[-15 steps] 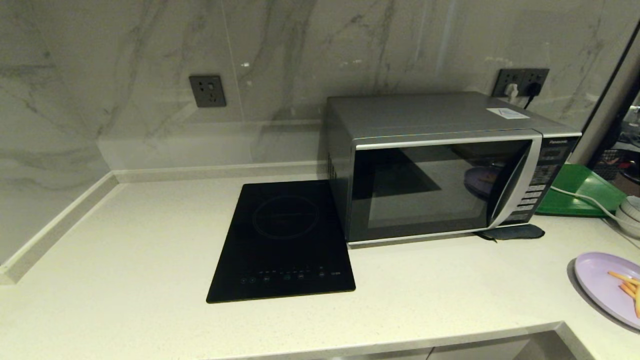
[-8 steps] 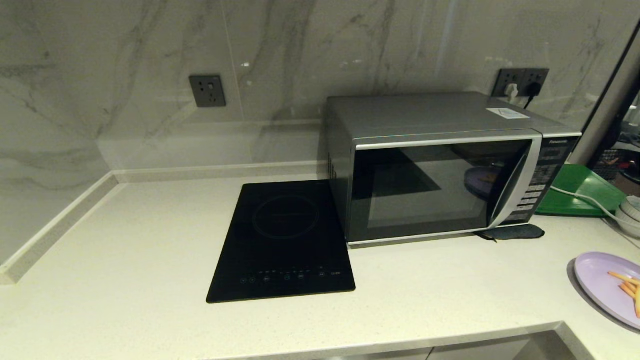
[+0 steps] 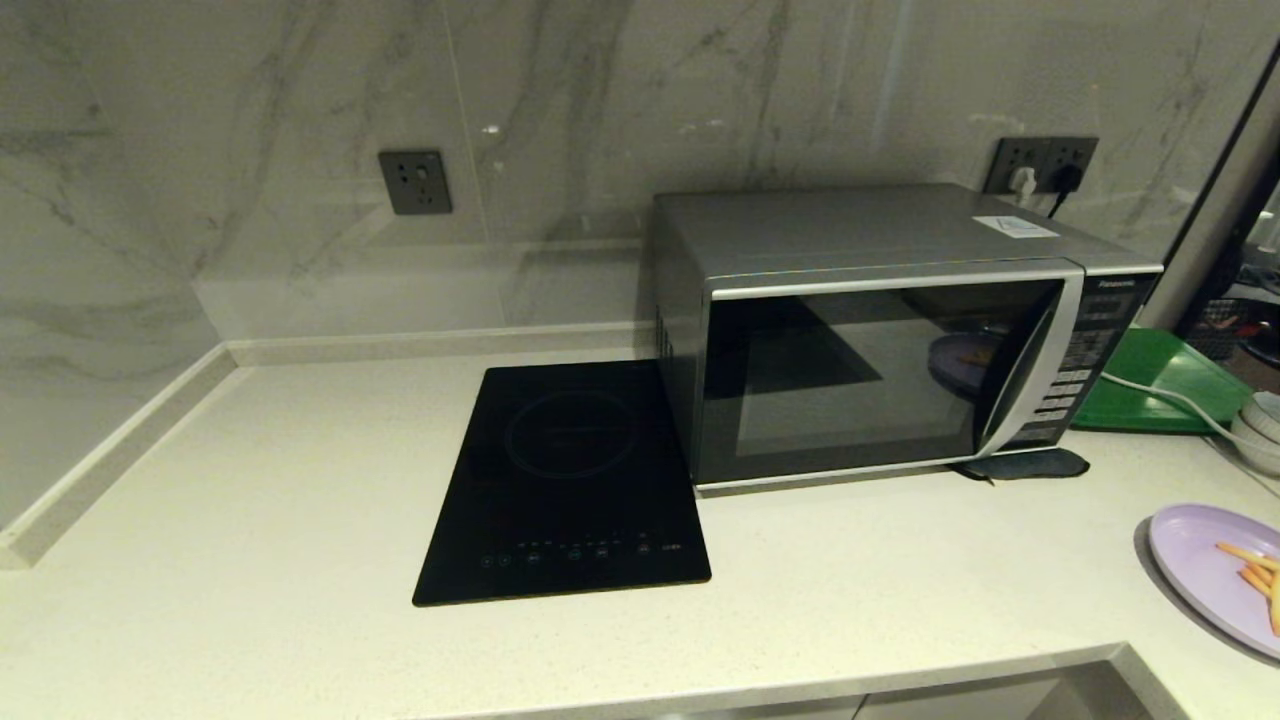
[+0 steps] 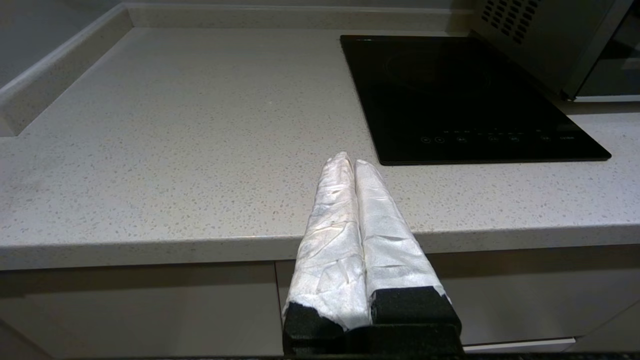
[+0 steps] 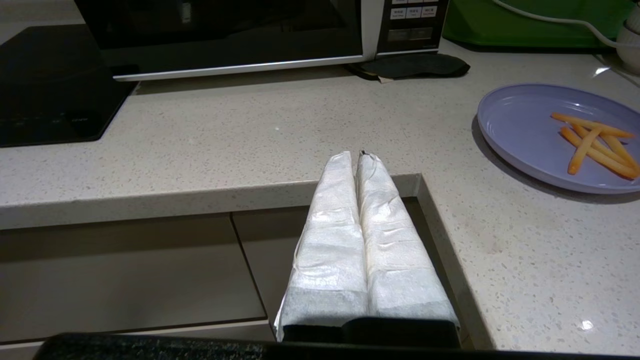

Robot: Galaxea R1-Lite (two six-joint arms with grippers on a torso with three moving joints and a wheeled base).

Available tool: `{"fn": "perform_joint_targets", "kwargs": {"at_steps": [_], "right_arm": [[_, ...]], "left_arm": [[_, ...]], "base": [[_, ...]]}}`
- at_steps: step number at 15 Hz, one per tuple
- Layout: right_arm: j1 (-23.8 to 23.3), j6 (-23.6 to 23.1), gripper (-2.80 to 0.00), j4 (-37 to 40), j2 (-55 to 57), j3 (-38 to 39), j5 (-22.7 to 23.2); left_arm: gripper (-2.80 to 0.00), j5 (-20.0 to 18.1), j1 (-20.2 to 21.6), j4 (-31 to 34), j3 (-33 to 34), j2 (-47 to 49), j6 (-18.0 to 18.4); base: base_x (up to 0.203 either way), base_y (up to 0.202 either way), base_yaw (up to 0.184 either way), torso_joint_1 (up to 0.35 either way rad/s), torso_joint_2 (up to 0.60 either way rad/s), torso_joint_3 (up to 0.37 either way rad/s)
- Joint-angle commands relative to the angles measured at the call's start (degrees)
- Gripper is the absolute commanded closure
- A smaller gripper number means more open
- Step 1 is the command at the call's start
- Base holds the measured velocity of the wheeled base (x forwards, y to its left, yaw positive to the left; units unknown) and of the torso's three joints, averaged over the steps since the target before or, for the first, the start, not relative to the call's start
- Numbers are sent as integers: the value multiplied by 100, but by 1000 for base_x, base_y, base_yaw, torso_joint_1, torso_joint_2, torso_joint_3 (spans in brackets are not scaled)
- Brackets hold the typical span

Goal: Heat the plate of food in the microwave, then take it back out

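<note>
The pale speckled stone countertop runs along a grey-veined marble wall, which carries a dark grey wall socket at the left.

The left gripper, with fingers wrapped in white tape, is held out over the front edge of the countertop, in front of the cabinet fronts below. Its fingers are pressed together and hold nothing. It does not appear in the head view.

A flat black glass induction cooktop lies on the countertop, just beside the left wall of the microwave. The microwave is a large silver-grey box oven with a dark glass door, a curved silver handle strip and a button panel on its right side. The door is closed. A dark flat pad lies under its front right corner.

The right gripper, wrapped in the same white tape, is held out at the inner corner of the countertop edge, in front of the microwave. Its fingers are pressed together and empty.

Behind the microwave on the right, a second dark wall socket holds plugs. A green plastic tray lies right of the microwave, with a white cable across it. White bowls stand at the right edge.

The plate of food, a round shallow lavender plate with thin orange sticks, rests on the countertop at the far right, well apart from the microwave and untouched by either gripper.
</note>
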Motion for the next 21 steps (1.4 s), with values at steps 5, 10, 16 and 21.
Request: {"fn": "perform_joint_targets", "kwargs": {"at_steps": [5, 10, 16, 21], "right_arm": [[0, -3, 0, 1, 7, 9, -3], [0, 6, 0, 10, 7, 0, -12], [0, 15, 0, 10, 7, 0, -12], [0, 15, 0, 10, 7, 0, -12]], "left_arm": [[0, 2, 1, -2, 0, 4, -3], [0, 2, 1, -2, 0, 4, -3], [0, 2, 1, -2, 0, 4, -3], [0, 2, 1, -2, 0, 4, -3]], "base": [[0, 0, 0, 0, 0, 0], [0, 0, 0, 0, 0, 0], [0, 0, 0, 0, 0, 0], [0, 0, 0, 0, 0, 0]]}}
